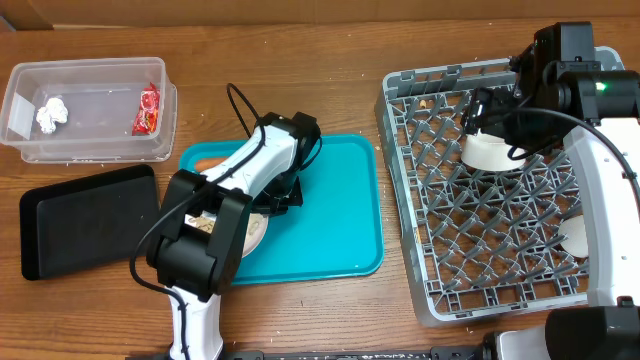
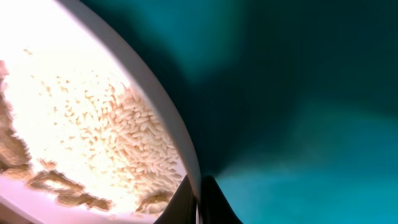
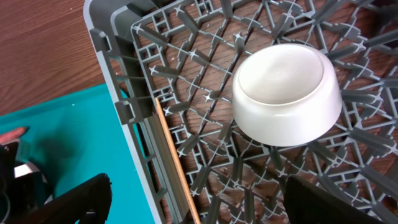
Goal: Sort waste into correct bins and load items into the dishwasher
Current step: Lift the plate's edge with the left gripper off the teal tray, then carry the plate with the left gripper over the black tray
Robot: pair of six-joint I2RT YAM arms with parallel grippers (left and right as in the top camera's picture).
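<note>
Rice [image 2: 118,137] and beige scraps [image 2: 56,186] cover a white plate [image 2: 155,87] whose rim is pinched between the fingers of the left pincer [image 2: 200,193], over the teal tray [image 2: 298,124]. Beyond that pincer, to its left, lie a black tray [image 1: 90,215] and a clear tub [image 1: 90,90] holding a paper ball [image 1: 50,113] and a red wrapper [image 1: 147,110]. The right pincer [image 3: 205,205] hangs with jaws wide apart above an upturned white bowl [image 3: 286,93] in the grey dish rack [image 3: 99,37]. A chopstick [image 3: 175,162] lies along the rack wall to the pincer's left.
</note>
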